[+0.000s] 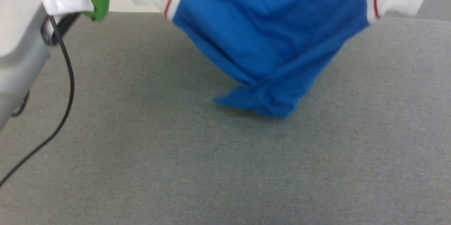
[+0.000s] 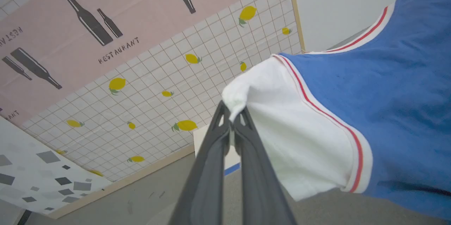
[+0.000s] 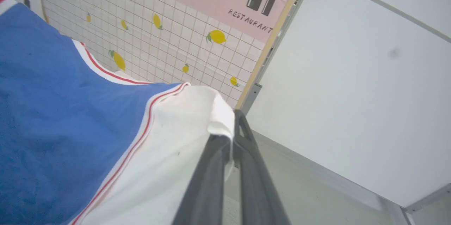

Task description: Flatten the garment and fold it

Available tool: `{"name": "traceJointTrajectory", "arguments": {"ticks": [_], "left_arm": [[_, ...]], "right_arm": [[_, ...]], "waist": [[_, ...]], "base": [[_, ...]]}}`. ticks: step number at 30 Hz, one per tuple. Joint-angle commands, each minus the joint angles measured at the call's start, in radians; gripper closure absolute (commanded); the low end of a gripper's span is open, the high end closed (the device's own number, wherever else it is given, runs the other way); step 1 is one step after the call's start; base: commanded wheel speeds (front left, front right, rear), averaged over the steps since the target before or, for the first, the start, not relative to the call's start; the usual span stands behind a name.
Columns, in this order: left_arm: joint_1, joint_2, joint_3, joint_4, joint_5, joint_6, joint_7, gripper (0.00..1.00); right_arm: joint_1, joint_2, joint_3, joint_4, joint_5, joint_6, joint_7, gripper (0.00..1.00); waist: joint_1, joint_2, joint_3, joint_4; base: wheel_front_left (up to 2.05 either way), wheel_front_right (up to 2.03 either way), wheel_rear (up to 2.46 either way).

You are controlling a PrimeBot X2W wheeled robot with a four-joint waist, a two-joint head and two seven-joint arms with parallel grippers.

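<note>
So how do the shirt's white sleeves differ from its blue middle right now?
The white sleeves are each pinched in a shut tool, the left tool and the right tool, and held up; the blue middle is gripped by neither and sags between them. The sleeves look fairly smooth; the blue middle is creased, its lowest end bunched on the grey table. Both are parts of one shirt, joined along thin red stripes.
</note>
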Motion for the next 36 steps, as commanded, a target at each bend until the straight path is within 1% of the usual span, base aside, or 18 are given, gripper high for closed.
{"name": "traceJointTrajectory", "arguments": {"ticks": [1,2,7,14,19,21,23,26,29,32,33,36], "left_arm": [[-0.04,-0.013,0.012,0.007,0.018,0.013,-0.025,1.0],[-0.068,-0.017,0.024,0.013,0.028,0.021,-0.049,1.0],[-0.188,-0.05,0.056,0.06,0.06,0.038,-0.104,1.0],[-0.402,-0.098,0.092,0.146,0.13,0.068,-0.197,1.0],[-0.552,-0.114,0.119,0.21,0.173,0.088,-0.263,1.0],[-0.599,-0.117,0.127,0.234,0.185,0.094,-0.275,1.0],[-0.642,-0.121,0.13,0.255,0.203,0.11,-0.286,1.0],[-0.679,-0.134,0.154,0.275,0.198,0.129,-0.298,1.0],[-0.696,-0.143,0.181,0.285,0.183,0.134,-0.308,1.0],[-0.699,-0.145,0.195,0.29,0.178,0.138,-0.313,1.0],[-0.698,-0.142,0.213,0.288,0.167,0.147,-0.315,1.0],[-0.673,-0.131,0.216,0.285,0.166,0.143,-0.317,1.0]], "right_arm": [[-0.032,0.014,-0.004,0.011,-0.021,-0.001,-0.014,1.0],[-0.06,0.021,-0.01,0.021,-0.041,-0.001,-0.029,1.0],[-0.187,0.056,-0.035,0.077,-0.129,-0.001,-0.065,1.0],[-0.39,0.118,-0.086,0.186,-0.259,-0.001,-0.119,1.0],[-0.55,0.151,-0.14,0.268,-0.339,-0.001,-0.164,1.0],[-0.606,0.162,-0.157,0.294,-0.365,-0.001,-0.177,1.0],[-0.656,0.17,-0.168,0.316,-0.391,-0.001,-0.191,1.0],[-0.718,0.179,-0.176,0.343,-0.418,-0.001,-0.21,1.0],[-0.761,0.196,-0.182,0.375,-0.434,-0.001,-0.23,1.0],[-0.78,0.211,-0.182,0.403,-0.445,-0.001,-0.248,1.0],[-0.783,0.216,-0.181,0.413,-0.446,-0.001,-0.255,1.0],[-0.772,0.227,-0.169,0.44,-0.451,-0.001,-0.269,1.0]], "waist": [[0.0001,-0.0001,0.0,-0.019],[0.0001,-0.0001,0.011,-0.022],[0.0001,-0.0001,0.076,-0.031],[0.0001,-0.0001,0.217,-0.042],[0.0001,-0.0001,0.317,-0.046],[0.0001,-0.0001,0.345,-0.047],[0.0001,-0.0001,0.369,-0.046],[0.0001,-0.0001,0.399,-0.043],[0.0001,-0.0001,0.417,-0.043],[0.0001,-0.0001,0.426,-0.045],[0.0001,-0.0001,0.43,-0.048],[0.0001,-0.0001,0.435,-0.047]], "base": [[0.0,0.0,0.0],[0.0,0.0,0.0],[0.0,0.0,0.0],[0.0,0.0,0.0],[0.0,0.0,0.0],[0.0,0.0,0.0],[0.0,0.0,0.0],[0.0,0.0,0.0],[0.0,0.0,0.0],[0.0,0.0,0.0],[0.0,0.0,0.0],[0.0,0.0,0.0]]}}
